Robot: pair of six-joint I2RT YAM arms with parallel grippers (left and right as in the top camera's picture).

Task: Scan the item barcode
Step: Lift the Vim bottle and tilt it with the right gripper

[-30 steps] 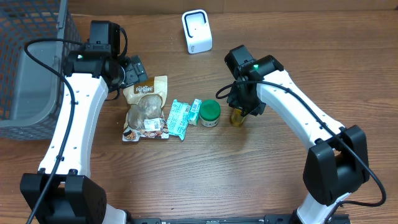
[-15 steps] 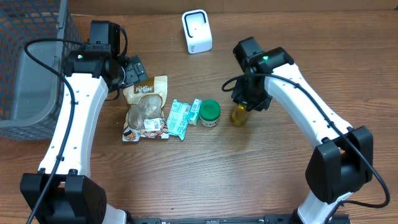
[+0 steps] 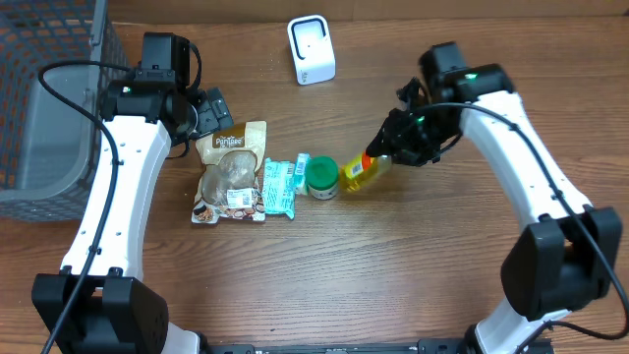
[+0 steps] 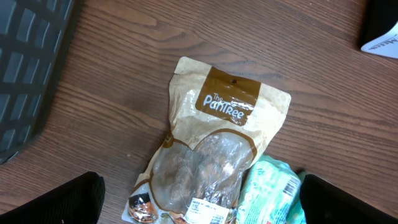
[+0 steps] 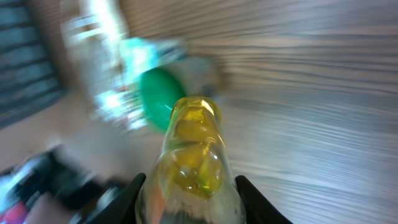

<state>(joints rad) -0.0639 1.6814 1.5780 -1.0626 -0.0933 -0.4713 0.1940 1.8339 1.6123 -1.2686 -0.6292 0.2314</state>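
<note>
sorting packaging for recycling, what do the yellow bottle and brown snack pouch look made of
The yellow bottle: clear, glossy plastic or glass, cannot tell which; yellow contents show through its wall.
The brown snack pouch: matte kraft-look paper or film, creased, with a shiny clear plastic window showing the contents.

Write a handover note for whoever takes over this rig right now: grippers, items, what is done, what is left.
Left gripper: open, above the brown pouch, holding nothing.
Right gripper: shut on the yellow bottle, held tilted next to the green-lidded jar.
Teal packet lies between pouch and jar; white scanner stands at the table's far edge.
Done: bottle grasped. Left: present its barcode to the scanner; no scan evident yet.
</note>
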